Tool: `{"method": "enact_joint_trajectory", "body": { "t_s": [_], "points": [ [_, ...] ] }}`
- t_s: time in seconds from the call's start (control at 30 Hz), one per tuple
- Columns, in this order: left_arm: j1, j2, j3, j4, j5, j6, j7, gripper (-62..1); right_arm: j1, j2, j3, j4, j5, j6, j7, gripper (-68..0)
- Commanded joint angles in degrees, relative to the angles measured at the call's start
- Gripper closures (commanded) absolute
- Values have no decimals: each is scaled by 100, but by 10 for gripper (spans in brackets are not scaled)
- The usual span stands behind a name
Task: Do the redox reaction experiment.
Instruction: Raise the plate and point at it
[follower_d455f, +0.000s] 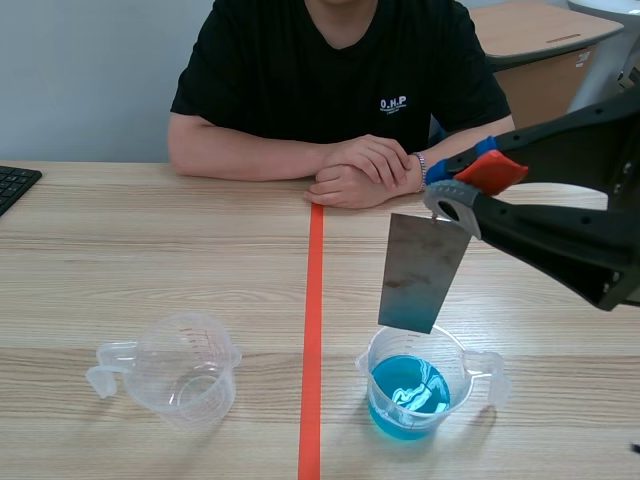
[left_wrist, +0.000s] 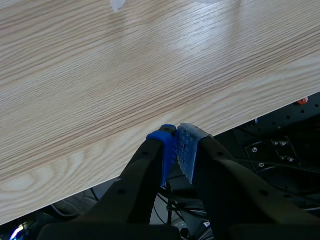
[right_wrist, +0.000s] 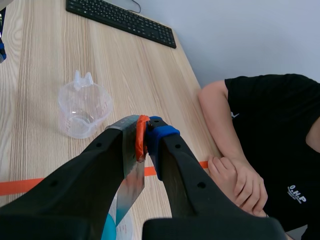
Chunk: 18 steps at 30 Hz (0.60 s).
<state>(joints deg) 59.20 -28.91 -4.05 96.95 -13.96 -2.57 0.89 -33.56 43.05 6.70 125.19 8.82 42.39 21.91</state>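
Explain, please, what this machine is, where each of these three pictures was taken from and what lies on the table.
It is a robot with two black arms. The scene view looks across the table from between them; each wrist view looks down past one arm's tool. The right tool is shut on a metal sheet, hanging above a measuring cup of blue liquid. An empty clear cup stands across the orange tape line. The left tool is shut on nothing at the table's edge. A person sits opposite.

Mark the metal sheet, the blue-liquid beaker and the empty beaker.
metal sheet (follower_d455f: 422, 270), scene view, middle of its face.
blue-liquid beaker (follower_d455f: 403, 425), scene view, front wall.
empty beaker (follower_d455f: 186, 402), scene view, front wall.
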Motion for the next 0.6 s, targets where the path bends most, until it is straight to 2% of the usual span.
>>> {"method": "enact_joint_trajectory", "body": {
  "t_s": [0.0,0.17,0.57],
  "points": [
    [13,-20,7,52,2,9,-59,-44,4,61,55,116,201,33,-46,-17],
    [13,-20,7,52,2,9,-59,-44,2,59,81,181,459,33,-428,-17],
    [13,-83,7,52,2,9,-59,-44,-505,59,610,422,708,33,-446,-17]
  ]
}}
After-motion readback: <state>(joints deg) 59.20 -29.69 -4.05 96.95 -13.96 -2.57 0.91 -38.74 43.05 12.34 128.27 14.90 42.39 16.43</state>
